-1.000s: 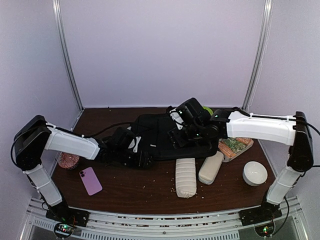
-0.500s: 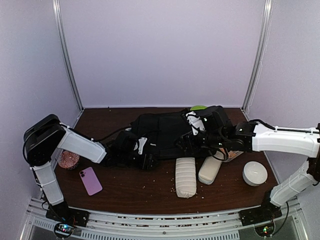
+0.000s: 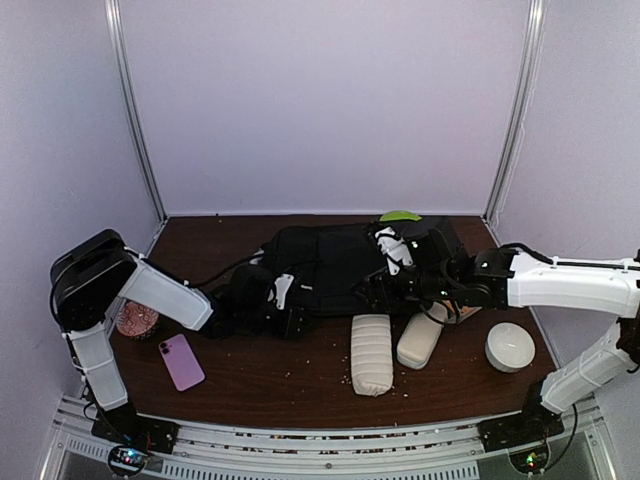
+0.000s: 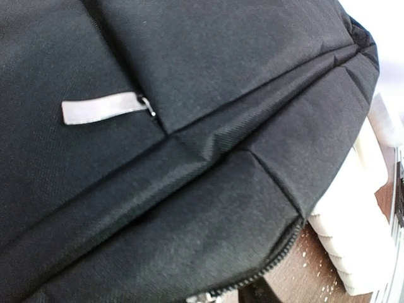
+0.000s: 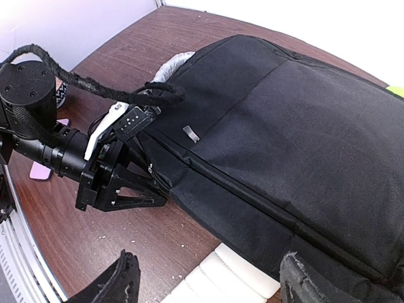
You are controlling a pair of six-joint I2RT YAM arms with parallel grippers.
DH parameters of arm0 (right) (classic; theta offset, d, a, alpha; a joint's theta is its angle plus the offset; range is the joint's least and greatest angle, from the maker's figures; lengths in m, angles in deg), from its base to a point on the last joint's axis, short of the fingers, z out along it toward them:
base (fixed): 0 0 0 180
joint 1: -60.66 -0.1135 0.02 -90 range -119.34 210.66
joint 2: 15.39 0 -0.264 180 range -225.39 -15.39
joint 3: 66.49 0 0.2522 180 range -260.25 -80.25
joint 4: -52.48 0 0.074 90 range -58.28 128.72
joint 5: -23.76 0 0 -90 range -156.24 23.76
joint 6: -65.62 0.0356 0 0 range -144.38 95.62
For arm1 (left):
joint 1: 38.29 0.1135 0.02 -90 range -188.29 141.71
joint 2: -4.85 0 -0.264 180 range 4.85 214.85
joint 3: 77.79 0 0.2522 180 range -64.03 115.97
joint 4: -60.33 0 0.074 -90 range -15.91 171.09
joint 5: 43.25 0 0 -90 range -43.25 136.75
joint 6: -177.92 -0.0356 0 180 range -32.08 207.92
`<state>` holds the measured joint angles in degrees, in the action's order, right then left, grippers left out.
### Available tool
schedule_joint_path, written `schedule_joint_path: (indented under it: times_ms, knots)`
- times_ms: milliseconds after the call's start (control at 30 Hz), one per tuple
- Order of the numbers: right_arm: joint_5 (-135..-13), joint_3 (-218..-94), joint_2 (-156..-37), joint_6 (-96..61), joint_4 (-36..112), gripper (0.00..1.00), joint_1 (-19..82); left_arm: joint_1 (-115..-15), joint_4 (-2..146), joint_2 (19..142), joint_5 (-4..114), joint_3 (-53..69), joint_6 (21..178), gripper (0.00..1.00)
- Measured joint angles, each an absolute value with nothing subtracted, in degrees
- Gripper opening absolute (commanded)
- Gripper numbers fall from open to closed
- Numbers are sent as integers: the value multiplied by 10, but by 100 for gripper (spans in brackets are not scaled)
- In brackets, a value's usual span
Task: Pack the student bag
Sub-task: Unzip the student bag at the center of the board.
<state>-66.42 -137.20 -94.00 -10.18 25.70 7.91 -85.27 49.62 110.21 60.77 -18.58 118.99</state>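
Status of packing: early stage, by my reading.

The backpack (image 3: pixel 325 262) lies flat on the tabletop (image 3: pixel 300 390), mid-width and towards the rear wall. Its grey tag (image 4: pixel 104 107) faces up and the panels seen from both wrist views look shut. A run of zip teeth (image 4: pixel 268 274) shows along the near edge. Whether that zip is parted anywhere cannot be told, and no opening into the bag is visible from any view.

Items outside the bag:
- white ribbed pouch (image 3: pixel 370 355), just in front of the bag's near edge
- cream case (image 3: pixel 422 336), touching or nearly touching the pouch's right side
- white bowl (image 3: pixel 510 346), near the right end
- pink phone (image 3: pixel 182 361) and a patterned round object (image 3: pixel 135 320), at the left
- a green item (image 3: pixel 400 215), partly hidden behind the bag

Nothing can be confirmed as packed.

Left gripper (image 5: pixel 145 189): set against the bag's near-left edge. Its own camera shows mostly fabric, so I cannot tell how far its jaws are parted or whether they pinch anything.

Right gripper (image 5: pixel 208 268): hangs over the bag's near-right edge, above the pouch, with its jaws wide and nothing between them.

Outstanding, as judged: open the bag, load the loose items, close it
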Motion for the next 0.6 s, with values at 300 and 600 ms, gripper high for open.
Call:
schedule_joint_path:
  times_ms: [300, 600]
  knots:
    - [-665, -1361, -940, -98, 273, 76, 79, -853, 492, 1081, 607, -200, 1186, 20]
    - [-665, -1358, -940, -94, 281, 76, 79, -853, 493, 1076, 605, -203, 1178, 8]
